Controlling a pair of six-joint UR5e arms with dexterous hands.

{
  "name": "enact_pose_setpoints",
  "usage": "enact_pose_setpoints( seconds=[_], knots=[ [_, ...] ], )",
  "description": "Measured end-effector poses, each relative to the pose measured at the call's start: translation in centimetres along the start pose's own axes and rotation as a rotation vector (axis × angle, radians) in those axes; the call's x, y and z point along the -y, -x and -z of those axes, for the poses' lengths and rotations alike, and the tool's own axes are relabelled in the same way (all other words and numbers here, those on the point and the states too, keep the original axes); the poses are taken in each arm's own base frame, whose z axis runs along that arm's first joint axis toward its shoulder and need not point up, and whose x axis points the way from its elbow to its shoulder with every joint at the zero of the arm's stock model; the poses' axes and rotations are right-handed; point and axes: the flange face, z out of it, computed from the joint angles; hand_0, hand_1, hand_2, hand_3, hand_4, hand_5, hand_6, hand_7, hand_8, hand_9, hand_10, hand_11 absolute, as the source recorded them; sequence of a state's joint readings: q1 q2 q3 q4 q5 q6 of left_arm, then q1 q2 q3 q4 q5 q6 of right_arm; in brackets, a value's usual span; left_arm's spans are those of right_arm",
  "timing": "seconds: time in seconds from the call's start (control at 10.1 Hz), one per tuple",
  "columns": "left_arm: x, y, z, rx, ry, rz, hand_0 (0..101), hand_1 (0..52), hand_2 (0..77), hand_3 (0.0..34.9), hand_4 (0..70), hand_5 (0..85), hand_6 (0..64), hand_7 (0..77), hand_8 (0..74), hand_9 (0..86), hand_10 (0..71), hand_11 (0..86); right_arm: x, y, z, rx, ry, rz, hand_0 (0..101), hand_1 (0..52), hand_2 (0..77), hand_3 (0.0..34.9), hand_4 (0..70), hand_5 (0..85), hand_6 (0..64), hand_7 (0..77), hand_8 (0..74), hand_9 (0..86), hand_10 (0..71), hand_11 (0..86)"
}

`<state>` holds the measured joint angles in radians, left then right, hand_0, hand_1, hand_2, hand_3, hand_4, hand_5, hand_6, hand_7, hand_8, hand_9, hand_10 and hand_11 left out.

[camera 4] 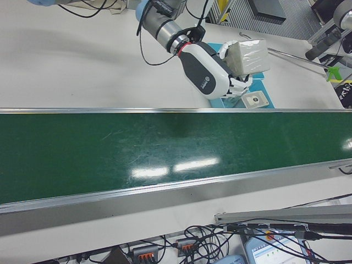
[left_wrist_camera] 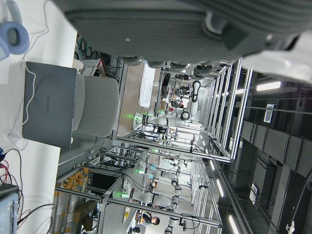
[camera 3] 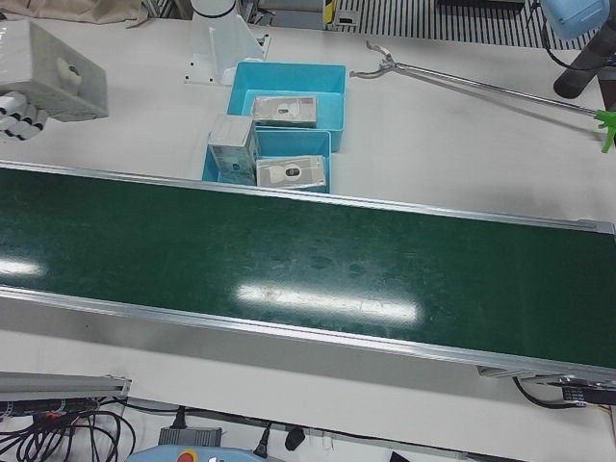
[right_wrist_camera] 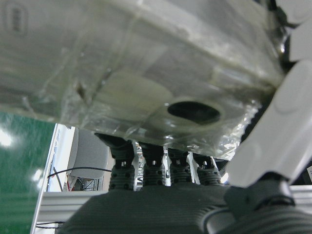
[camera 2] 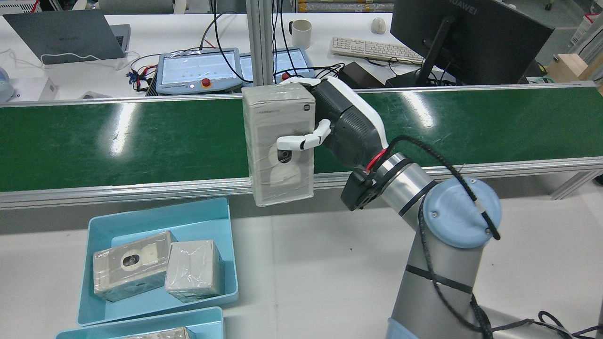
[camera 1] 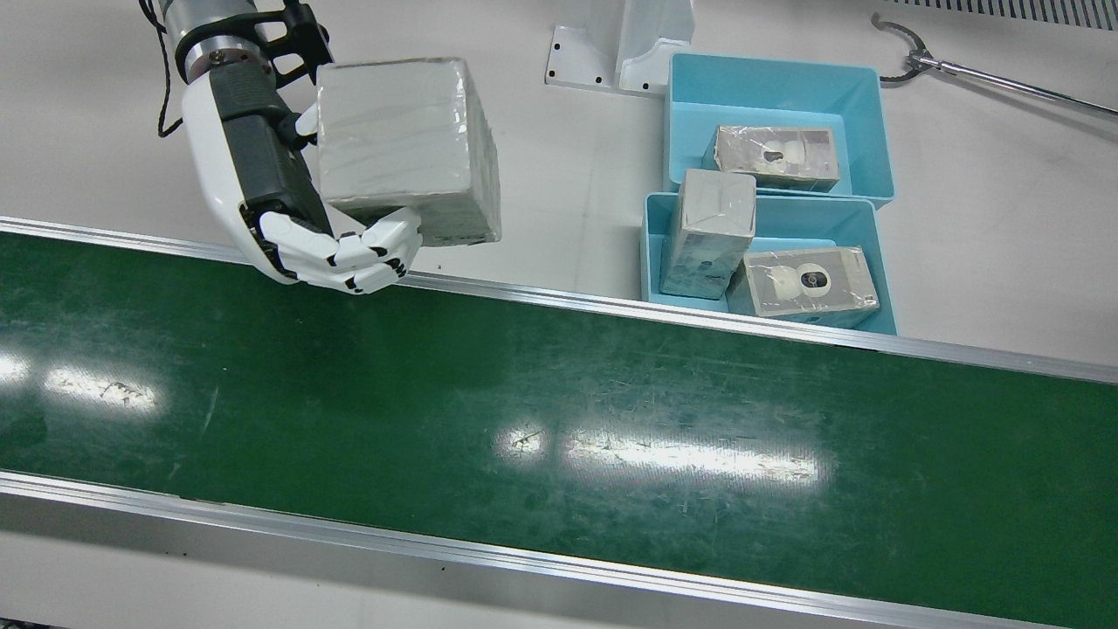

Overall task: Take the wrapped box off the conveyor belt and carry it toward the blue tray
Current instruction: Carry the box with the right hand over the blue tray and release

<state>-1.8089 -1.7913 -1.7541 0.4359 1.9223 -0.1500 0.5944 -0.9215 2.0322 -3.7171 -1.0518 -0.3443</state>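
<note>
My right hand (camera 1: 288,210) is shut on the wrapped box (camera 1: 402,140), a grey box in clear film. It holds the box in the air over the white table, just past the far rail of the green conveyor belt (camera 1: 524,419). The rear view shows the box (camera 2: 278,146) upright, with the hand (camera 2: 344,122) gripping its side. Two blue trays (camera 1: 651,253) lie to the right in the front view, apart from the box. The right hand view shows the box (right_wrist_camera: 146,63) close against the palm. The left hand (left_wrist_camera: 170,29) shows only in its own view, holding nothing.
The near blue tray (camera 2: 226,221) holds two wrapped boxes (camera 1: 707,231), one standing on end. The far tray (camera 1: 865,87) holds one. A long metal grabber tool (camera 1: 961,74) lies on the table beyond the trays. A white pedestal base (camera 1: 629,52) stands beside them.
</note>
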Motion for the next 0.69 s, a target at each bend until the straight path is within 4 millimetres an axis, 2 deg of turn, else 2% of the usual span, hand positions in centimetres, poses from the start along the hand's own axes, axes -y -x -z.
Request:
enact_pose_setpoints(
  seconds=[0.1, 0.2, 0.3, 0.4, 0.5, 0.69],
  knots=[
    [0.0, 0.0, 0.0, 0.0, 0.0, 0.0, 0, 0.0, 1.1, 0.0, 0.0, 1.1, 0.0, 0.5, 0.5, 0.0, 0.5, 0.0, -1.4, -3.3, -1.6, -0.007, 0.003, 0.03, 48, 0.5, 36.0, 0.0, 39.3, 43.6, 38.7, 65.4, 58.4, 68.2, 60.0, 65.4],
    [0.0, 0.0, 0.0, 0.0, 0.0, 0.0, 0, 0.0, 0.5, 0.0, 0.0, 1.1, 0.0, 0.5, 0.5, 0.0, 0.0, 0.5, -2.1, -5.8, -3.3, -0.013, 0.006, 0.051, 48, 0.0, 37.1, 0.0, 39.3, 43.6, 38.7, 69.8, 60.0, 70.9, 62.7, 70.9],
    [0.0, 0.0, 0.0, 0.0, 0.0, 0.0, 0, 0.0, 1.1, 0.0, 0.0, 1.1, 0.0, 0.5, 0.5, 0.0, 0.5, 0.0, -2.2, -8.1, -5.2, -0.016, 0.01, 0.076, 48, 0.0, 37.6, 0.0, 39.3, 43.6, 40.9, 70.4, 64.4, 70.9, 67.1, 70.4],
    [0.0, 0.0, 0.0, 0.0, 0.0, 0.0, 0, 0.0, 1.1, 0.0, 0.0, 1.1, 0.0, 0.5, 0.5, 0.0, 0.5, 0.0, -2.1, -10.2, -7.3, -0.015, 0.016, 0.103, 48, 0.0, 37.6, 0.0, 39.3, 43.6, 40.9, 70.4, 64.4, 70.9, 67.1, 70.4],
    [0.0, 0.0, 0.0, 0.0, 0.0, 0.0, 0, 0.0, 1.1, 0.0, 0.0, 1.1, 0.0, 0.5, 0.5, 0.0, 0.5, 0.0, -2.0, -12.3, -9.6, -0.012, 0.026, 0.123, 48, 0.0, 37.6, 0.0, 39.3, 43.6, 41.5, 71.4, 69.8, 81.3, 69.8, 81.3],
    [0.0, 0.0, 0.0, 0.0, 0.0, 0.0, 0, 0.0, 1.1, 0.0, 0.0, 1.1, 0.0, 0.5, 0.5, 0.0, 0.5, 0.0, -2.6, -16.3, -12.4, -0.012, 0.063, 0.112, 47, 0.0, 37.6, 0.0, 37.6, 45.8, 41.5, 71.4, 69.3, 81.3, 69.8, 81.8]
  ],
)
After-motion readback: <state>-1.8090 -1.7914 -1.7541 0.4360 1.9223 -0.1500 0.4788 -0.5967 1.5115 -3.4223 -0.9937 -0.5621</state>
